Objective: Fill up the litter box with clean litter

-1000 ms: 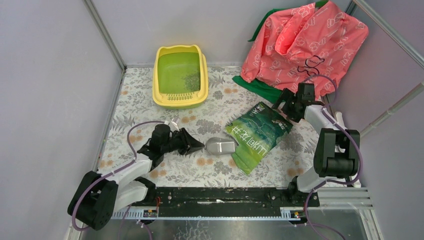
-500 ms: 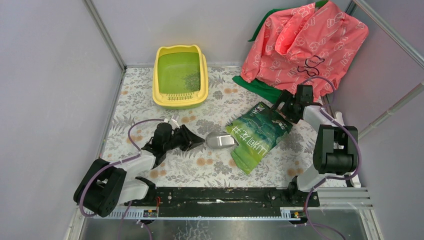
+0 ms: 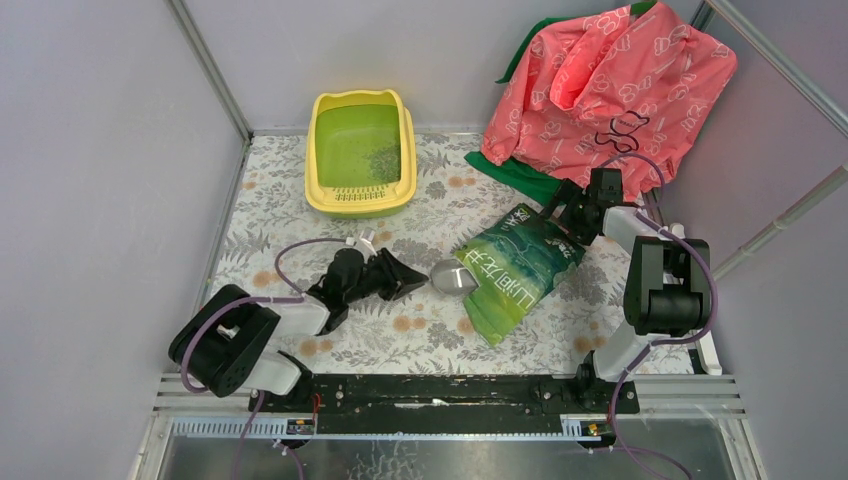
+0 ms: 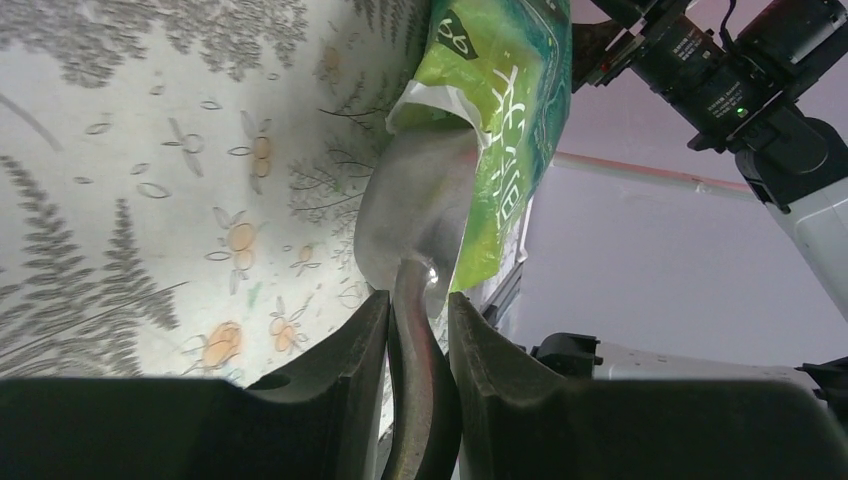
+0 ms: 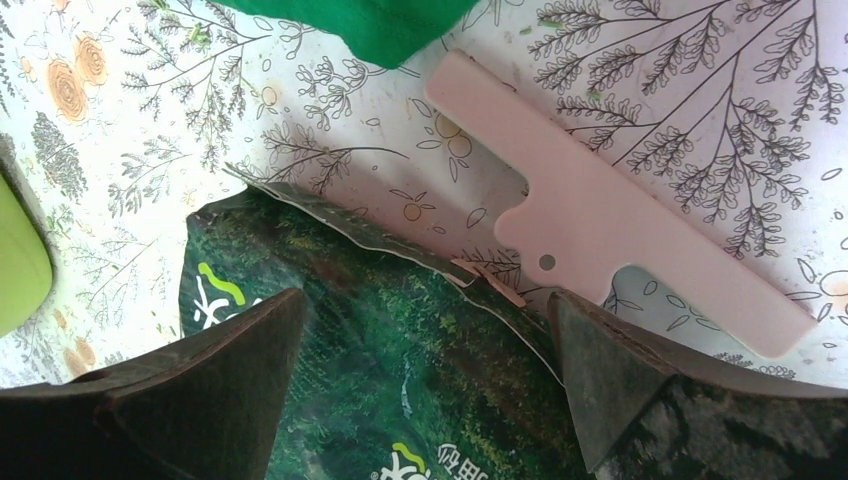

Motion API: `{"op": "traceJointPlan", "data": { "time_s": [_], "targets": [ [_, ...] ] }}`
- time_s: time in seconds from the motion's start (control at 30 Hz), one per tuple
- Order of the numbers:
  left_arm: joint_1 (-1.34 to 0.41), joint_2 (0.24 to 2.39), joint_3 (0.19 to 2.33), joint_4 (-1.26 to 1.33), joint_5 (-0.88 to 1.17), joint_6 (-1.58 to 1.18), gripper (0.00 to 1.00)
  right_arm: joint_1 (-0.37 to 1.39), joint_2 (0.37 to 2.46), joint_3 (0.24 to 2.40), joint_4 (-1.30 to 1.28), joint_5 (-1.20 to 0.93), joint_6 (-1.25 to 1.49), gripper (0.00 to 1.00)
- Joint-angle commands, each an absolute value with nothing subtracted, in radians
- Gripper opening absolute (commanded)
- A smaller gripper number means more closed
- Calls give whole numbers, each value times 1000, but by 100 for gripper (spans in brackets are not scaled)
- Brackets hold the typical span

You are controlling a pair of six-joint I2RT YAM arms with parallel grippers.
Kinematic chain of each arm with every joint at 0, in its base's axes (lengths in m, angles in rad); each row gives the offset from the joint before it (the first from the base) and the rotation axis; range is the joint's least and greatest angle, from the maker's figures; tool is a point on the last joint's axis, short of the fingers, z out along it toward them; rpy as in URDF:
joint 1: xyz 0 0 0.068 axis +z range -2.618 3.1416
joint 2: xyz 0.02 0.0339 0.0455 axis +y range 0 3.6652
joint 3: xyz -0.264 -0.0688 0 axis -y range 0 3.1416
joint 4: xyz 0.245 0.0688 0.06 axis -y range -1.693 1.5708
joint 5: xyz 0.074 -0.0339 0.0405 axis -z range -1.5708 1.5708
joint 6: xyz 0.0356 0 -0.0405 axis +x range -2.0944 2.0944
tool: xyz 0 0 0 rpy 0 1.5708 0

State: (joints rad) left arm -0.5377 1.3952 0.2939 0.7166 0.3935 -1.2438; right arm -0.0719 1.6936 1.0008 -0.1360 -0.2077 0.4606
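1. The litter box [image 3: 314, 150] sits at the far left of the tabletop [image 3: 270, 200]. Its long axis runs away from the arms, with the slotted lip at the near end.
2. It is yellow with a green inside. Only a small dark patch of litter [image 3: 384, 160] lies by its right wall, so filling looks barely begun.
3. The box lies beyond and to the left of the left end effector [image 3: 410, 279], which is the nearer one, though still well apart from it.
4. That end effector is clamped on the handle of a silver scoop [image 4: 415, 200]. The scoop points right, away from the box, with its bowl tip just inside the mouth of the green bag [image 3: 515, 268].
5. The right end effector [image 5: 422, 300] is spread wide over the bag's far edge and pinches nothing.
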Motion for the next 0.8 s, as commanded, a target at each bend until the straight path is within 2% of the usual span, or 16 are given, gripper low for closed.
{"op": "traceJointPlan", "data": {
  "time_s": [0.0, 0.2, 0.33, 0.5, 0.67, 0.77],
  "targets": [
    [-607, 1420, 371, 897, 325, -1311, 0, -71, 1697, 995, -92, -248, 471, 100],
    [-683, 1449, 446, 882, 224, -1338, 0, -64, 1693, 969, -75, -264, 471, 98],
    [-692, 1432, 419, 911, 181, -1365, 0, -57, 1685, 961, -80, -265, 466, 98],
    [-691, 1311, 323, 855, 92, -1369, 0, -57, 1663, 940, -80, -259, 457, 98],
    [-690, 1157, 308, 715, 39, -1334, 0, -55, 1655, 926, -78, -255, 452, 98],
    [-689, 1153, 328, 673, 30, -1317, 0, -42, 1650, 918, -73, -249, 456, 98]
  ]
}}
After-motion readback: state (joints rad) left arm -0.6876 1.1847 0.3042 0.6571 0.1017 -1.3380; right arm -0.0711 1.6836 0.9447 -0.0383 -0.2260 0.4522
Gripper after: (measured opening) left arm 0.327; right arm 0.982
